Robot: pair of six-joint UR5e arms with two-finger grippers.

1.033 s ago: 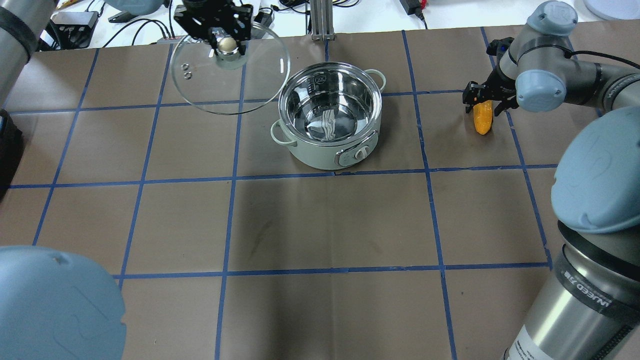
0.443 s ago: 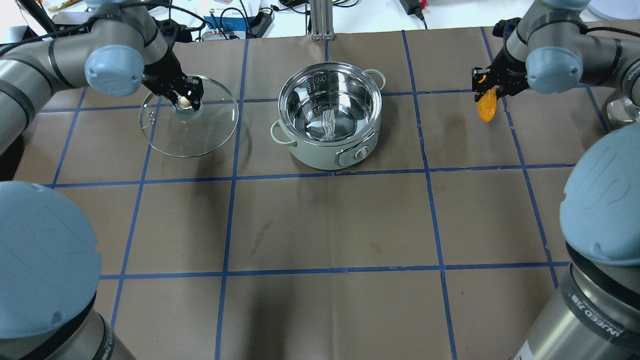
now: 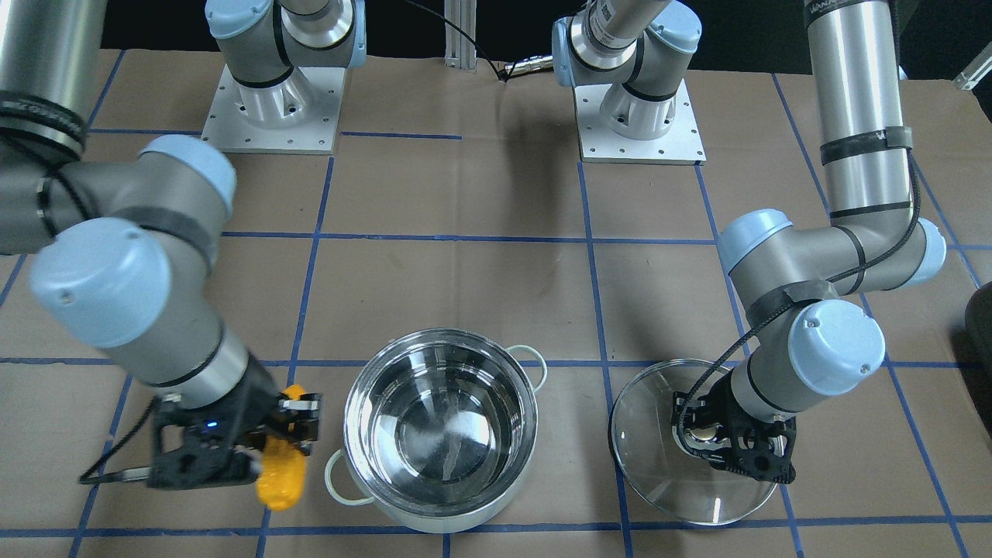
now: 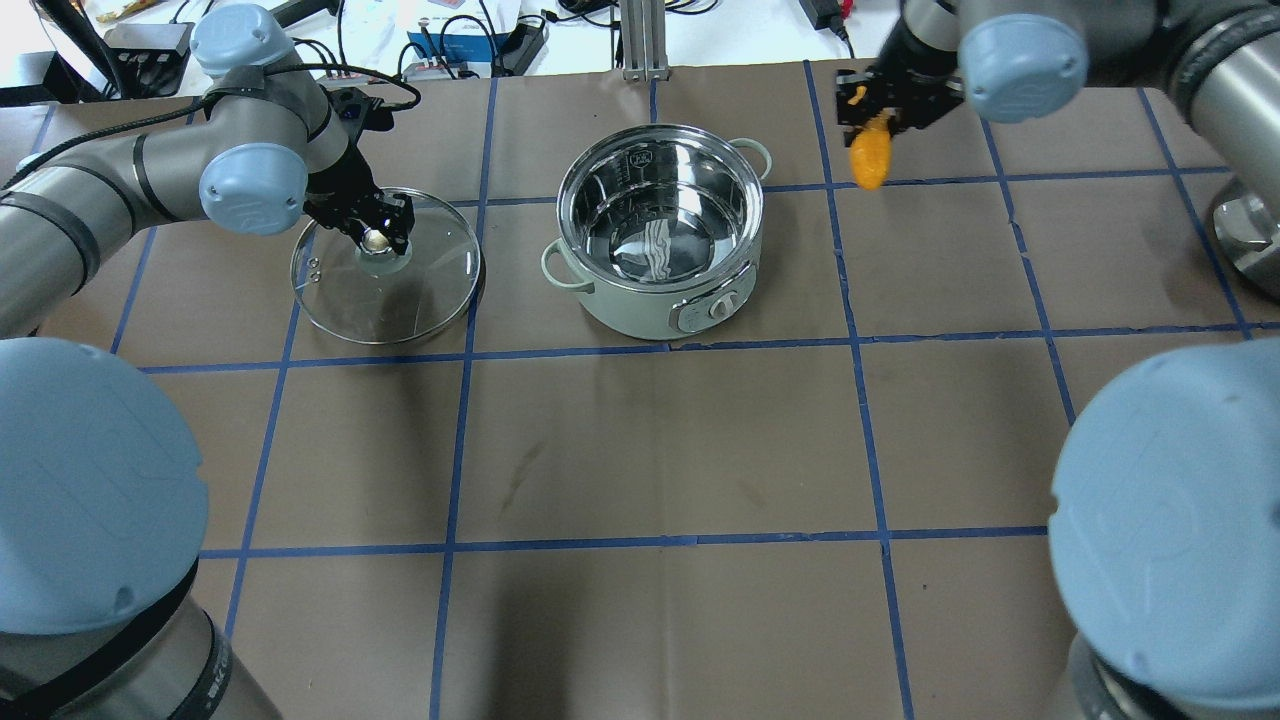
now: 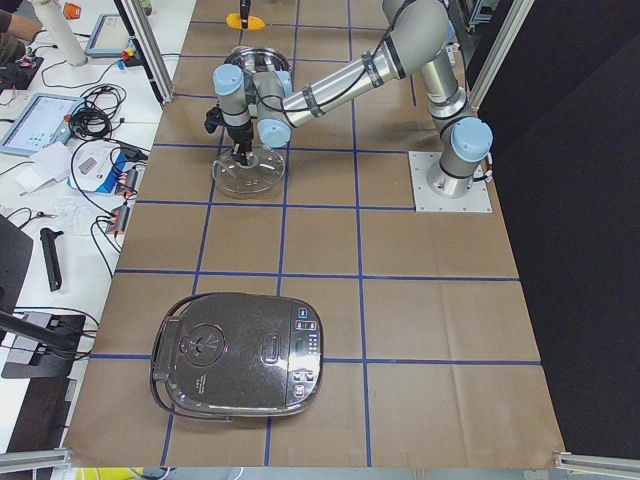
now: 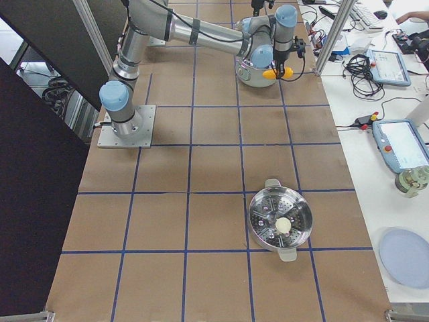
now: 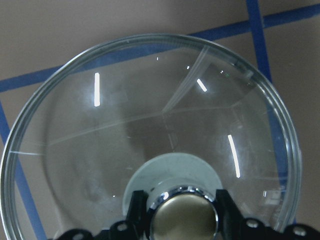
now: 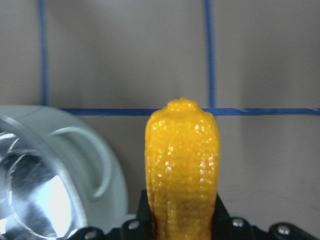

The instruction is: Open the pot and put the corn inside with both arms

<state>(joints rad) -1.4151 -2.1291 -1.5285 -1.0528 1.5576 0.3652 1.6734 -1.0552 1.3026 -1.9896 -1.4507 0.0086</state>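
Meanwhile, the right end effector (image 4: 872, 118) clamps the corn (image 4: 869, 162) beside the pot (image 4: 660, 300); the left end effector (image 4: 378, 236) pinches the glass lid (image 4: 430, 292).

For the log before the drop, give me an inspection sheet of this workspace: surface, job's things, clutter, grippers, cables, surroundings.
Surface: table covered in brown paper with a blue tape grid.
Job's things: pot open and empty; corn in the air beside it, not over it.
Clutter: glass lid low beside the pot; rice cooker; steamer pot.
Grippers: left gripper shut on the lid's knob; right gripper shut on the corn.
Cables: cable along the left arm; wires on the bench.
Surroundings: tablet on the side bench.
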